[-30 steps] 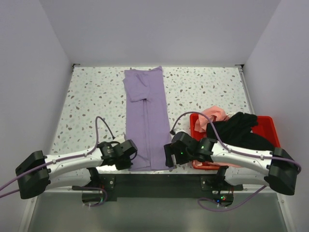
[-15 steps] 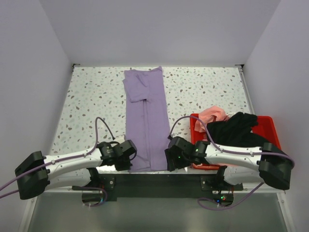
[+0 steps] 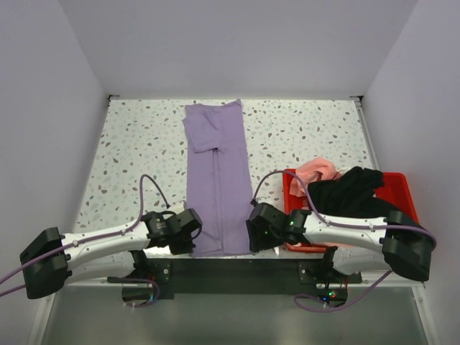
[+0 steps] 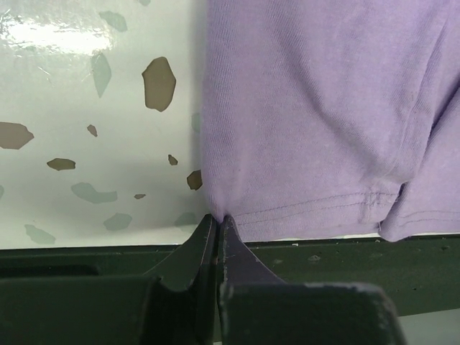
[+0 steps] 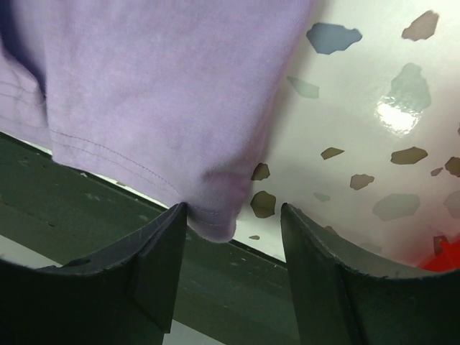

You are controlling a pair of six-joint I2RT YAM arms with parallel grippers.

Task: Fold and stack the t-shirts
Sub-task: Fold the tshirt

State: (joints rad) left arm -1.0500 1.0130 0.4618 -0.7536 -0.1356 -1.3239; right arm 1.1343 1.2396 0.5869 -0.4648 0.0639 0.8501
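Observation:
A long lavender t-shirt (image 3: 215, 180) lies folded in a narrow strip down the speckled table, its hem at the near edge. My left gripper (image 3: 194, 243) is shut on the hem's near-left corner; the left wrist view shows the jaws (image 4: 217, 219) pinching the purple cloth (image 4: 316, 108). My right gripper (image 3: 251, 241) stands open at the near-right corner. In the right wrist view that corner (image 5: 215, 215) droops between the fingers (image 5: 233, 212), against the left finger and clear of the right. A salmon-pink t-shirt (image 3: 318, 169) and a black t-shirt (image 3: 352, 192) lie in the bin.
The red plastic bin (image 3: 290, 184) stands at the near right, behind my right arm; a sliver of the bin (image 5: 449, 257) shows in the right wrist view. A dark metal rail (image 3: 230, 269) runs along the table's near edge, just below both grippers.
My right gripper has come down at the shirt's near-right corner and its jaws have narrowed around it. The left gripper has stayed pinched on the left corner.

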